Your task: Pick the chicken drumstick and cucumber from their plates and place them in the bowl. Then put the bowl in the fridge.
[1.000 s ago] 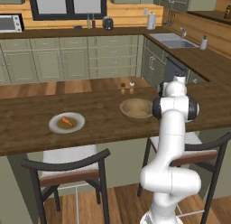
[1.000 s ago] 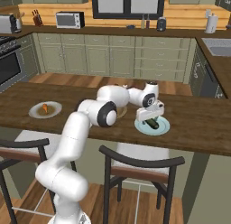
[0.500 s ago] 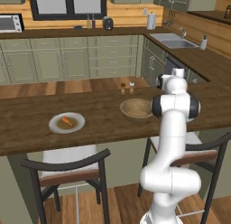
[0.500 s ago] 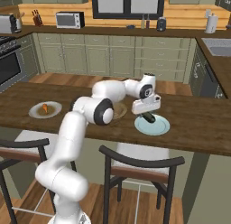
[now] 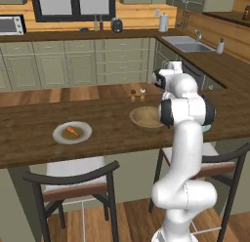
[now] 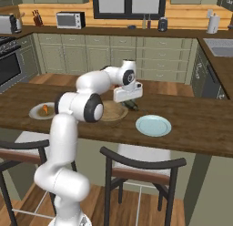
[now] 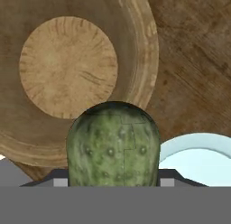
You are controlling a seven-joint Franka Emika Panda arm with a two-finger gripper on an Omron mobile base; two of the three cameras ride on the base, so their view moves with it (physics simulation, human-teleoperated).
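The gripper (image 6: 129, 102) hangs in the air above the long brown counter (image 6: 200, 120), and it is pinching the cucumber (image 7: 113, 144). In the hand view the cucumber is big, green and bumpy, and it sits right between the two finger tips, with its round end sticking out. From the right base view the cucumber (image 6: 130, 104) is a small dark green bit just under the white hand, up off the counter. The hand is above the spot between the bowl (image 6: 113, 111) and the pale blue plate (image 6: 153, 125). The bowl (image 7: 72, 74) is round, brown and made of wood, with a thick edge and a lighter round middle, and there is no food in it. The pale blue plate (image 7: 198, 160) is just beside the bowl and has nothing on it. In the left base view the bowl (image 5: 145, 117) sits on the counter, partly behind the white arm. Well apart from the bowl, at the other end of the counter, there is a grey plate (image 5: 72, 133) with the chicken drumstick (image 5: 72, 131) lying on it. The drumstick is small and orange. You can see that plate (image 6: 42, 111) and the drumstick (image 6: 44, 109) from the other side too. Two little shakers (image 5: 137, 94) stand on the counter near the bowl.
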